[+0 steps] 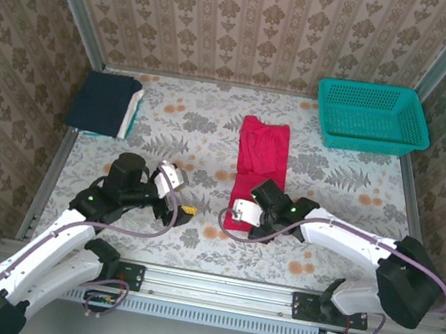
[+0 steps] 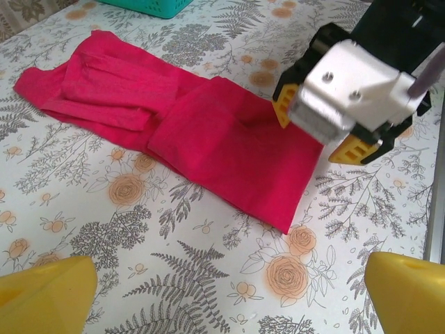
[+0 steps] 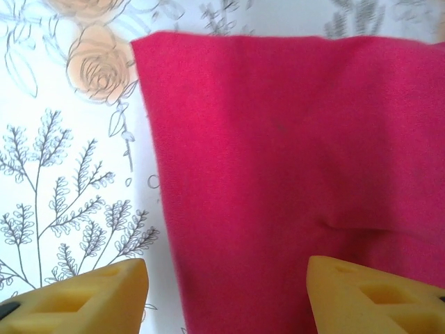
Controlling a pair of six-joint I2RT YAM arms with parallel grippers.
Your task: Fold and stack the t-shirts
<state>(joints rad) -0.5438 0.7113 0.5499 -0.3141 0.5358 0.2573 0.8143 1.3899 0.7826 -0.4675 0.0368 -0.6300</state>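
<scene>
A bright red t-shirt (image 1: 262,150) lies in the middle of the table, folded into a long strip running front to back. Its near end (image 2: 229,149) is flat, and the far part is bunched. My right gripper (image 1: 241,212) hovers open over that near end (image 3: 292,167). One fingertip (image 3: 83,299) is above bare table and the other above the cloth, with nothing pinched. It also shows in the left wrist view, as the right gripper (image 2: 316,129). My left gripper (image 1: 183,205) stands wide open over bare table (image 2: 226,299), short of the shirt's near corner. A stack of folded t-shirts (image 1: 106,105), dark navy on top, sits at the back left.
A teal mesh basket (image 1: 372,115) stands at the back right corner. Patterned walls with metal rails (image 1: 48,179) close in the table on three sides. The floral tablecloth (image 1: 349,189) is bare to the right of the red shirt.
</scene>
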